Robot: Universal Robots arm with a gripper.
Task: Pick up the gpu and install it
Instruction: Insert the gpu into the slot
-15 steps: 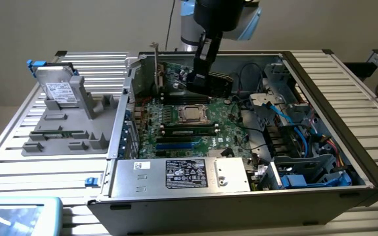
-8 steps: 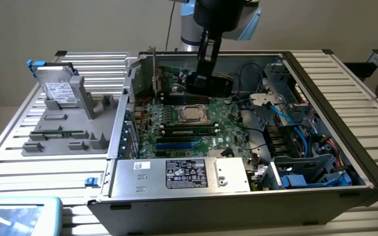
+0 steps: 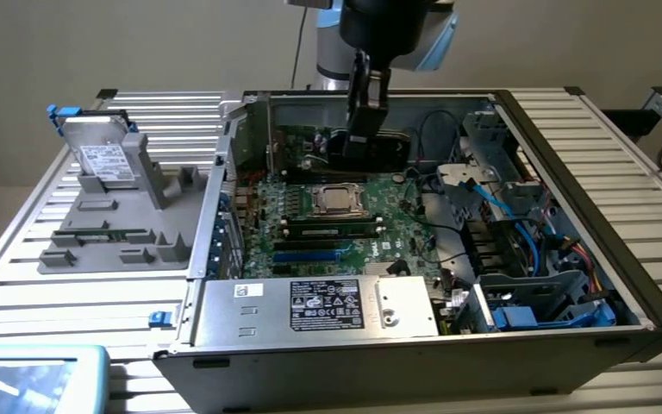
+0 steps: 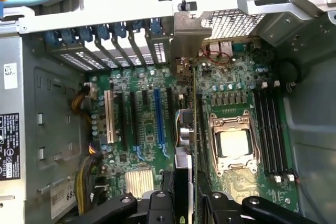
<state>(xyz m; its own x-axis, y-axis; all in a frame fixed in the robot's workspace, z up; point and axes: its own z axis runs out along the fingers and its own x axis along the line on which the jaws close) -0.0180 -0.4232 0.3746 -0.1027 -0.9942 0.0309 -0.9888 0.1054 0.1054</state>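
The gpu (image 3: 386, 148) stands on edge inside the open computer case (image 3: 561, 172), black face showing, over the far part of the green motherboard (image 3: 308, 216). My gripper (image 3: 364, 129) comes down from above and is shut on it. In the wrist view the gpu (image 4: 191, 129) is edge-on, running from my gripper (image 4: 186, 205) to its silvery end bracket (image 4: 187, 30) at the case's rear slot openings. It lies between the blue slot (image 4: 156, 116) and the processor socket (image 4: 232, 142). I cannot tell whether its lower edge sits in a slot.
A silver hard drive (image 3: 106, 159) with a white label leans on a grey fixture (image 3: 124, 224) at the exterior view's left. The power supply (image 3: 320, 306) fills the case's near side. Memory sticks (image 3: 331, 228), blue cables (image 3: 533, 250) and drive cages (image 3: 486, 164) crowd the case.
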